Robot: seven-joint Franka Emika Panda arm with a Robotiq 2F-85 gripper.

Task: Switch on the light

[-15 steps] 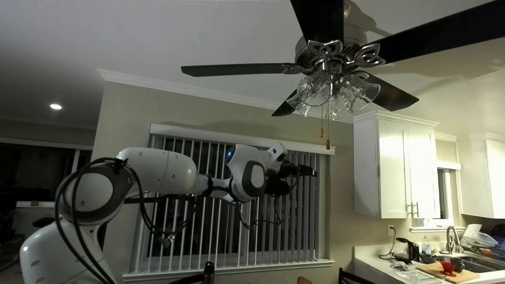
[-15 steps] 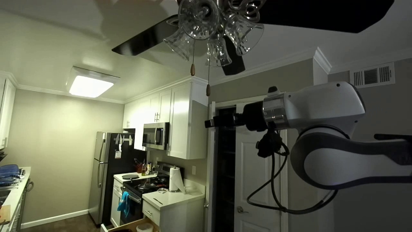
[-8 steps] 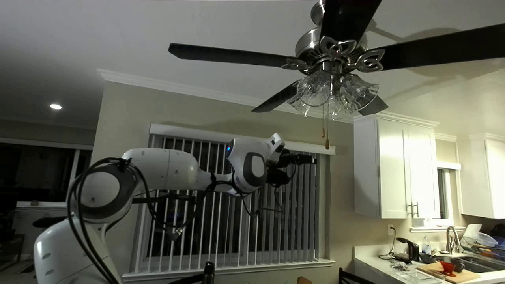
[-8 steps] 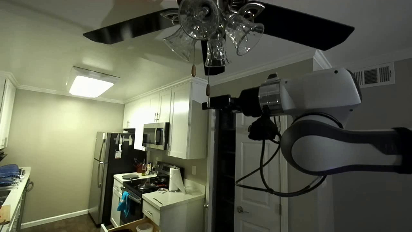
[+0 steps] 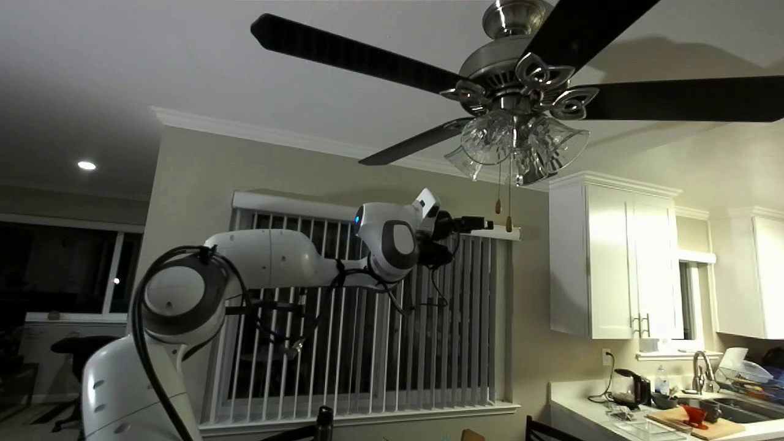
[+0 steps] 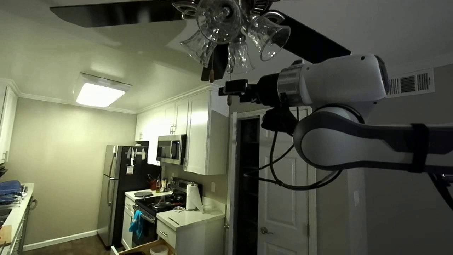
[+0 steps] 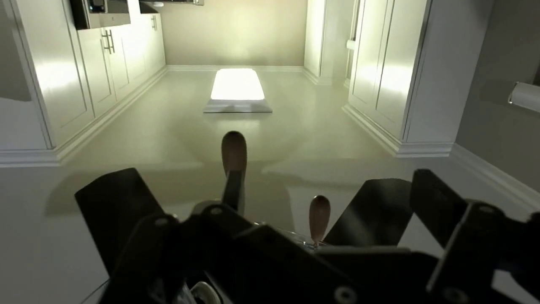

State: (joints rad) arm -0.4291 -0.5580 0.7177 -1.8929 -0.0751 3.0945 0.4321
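Note:
The ceiling fan light (image 5: pixel 513 144) has clear glass shades that look unlit; it also hangs at the top of an exterior view (image 6: pixel 226 26). Two pull cords with wooden knobs hang below it. The lower knob (image 5: pixel 509 223) and higher knob (image 5: pixel 498 206) are just ahead of my gripper (image 5: pixel 489 225). In an exterior view my gripper (image 6: pixel 229 88) overlaps the cord above the lower knob (image 6: pixel 229 100). In the wrist view my gripper (image 7: pixel 331 181) is open and empty. One knob (image 7: pixel 319 215) appears between the fingers; the other knob (image 7: pixel 234 151) is partly covered by the left fingertip.
Dark fan blades (image 5: pixel 680 100) spread above the arm; one blade (image 6: pixel 311 40) passes close above the wrist in an exterior view. A window with vertical blinds (image 5: pixel 367 343) stands behind the arm. White cabinets (image 5: pixel 615 257) and a lit kitchen ceiling lamp (image 6: pixel 101 95) are beyond.
My arm and open gripper have risen, from below the knobs to their height, and come slightly forward. The fan blades have turned. The knobs sway slightly.

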